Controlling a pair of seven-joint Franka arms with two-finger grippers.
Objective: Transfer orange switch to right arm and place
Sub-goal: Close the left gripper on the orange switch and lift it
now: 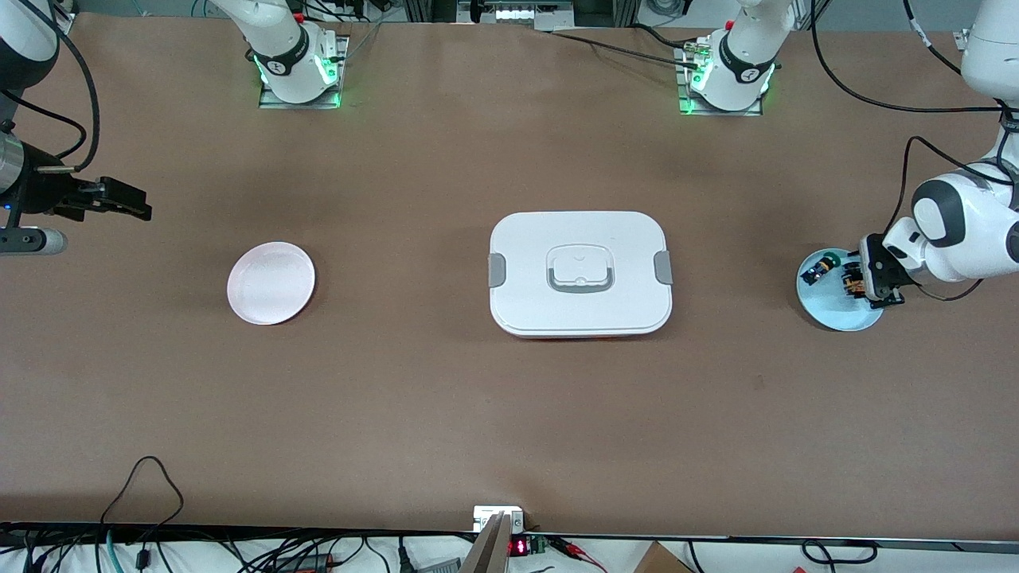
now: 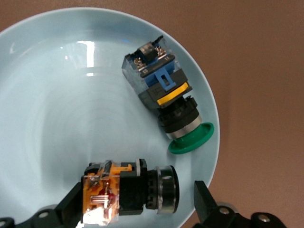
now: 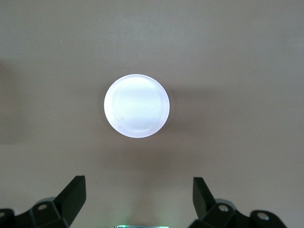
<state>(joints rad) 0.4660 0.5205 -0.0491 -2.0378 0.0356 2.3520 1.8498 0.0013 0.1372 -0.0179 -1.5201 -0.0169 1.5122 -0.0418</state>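
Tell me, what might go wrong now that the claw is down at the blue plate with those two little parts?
1. The left gripper straddles the orange switch with fingers open; one finger sits at the blue plate rim and might catch or tip it.
2. The blue-and-green switch lies close by, so a nudge could shift it.
3. The switch lies on its side with a round cap, so it might roll or twist as the fingers close.

Left arm: reaches down at its own end of the table, wrist bent low, left gripper (image 1: 864, 278) just above the surface, fingers (image 2: 203, 199) spread apart.

Right arm: waits raised at its own end; right gripper (image 1: 131, 203) aloft, pointing down, fingers (image 3: 76, 192) wide apart, holding nothing.
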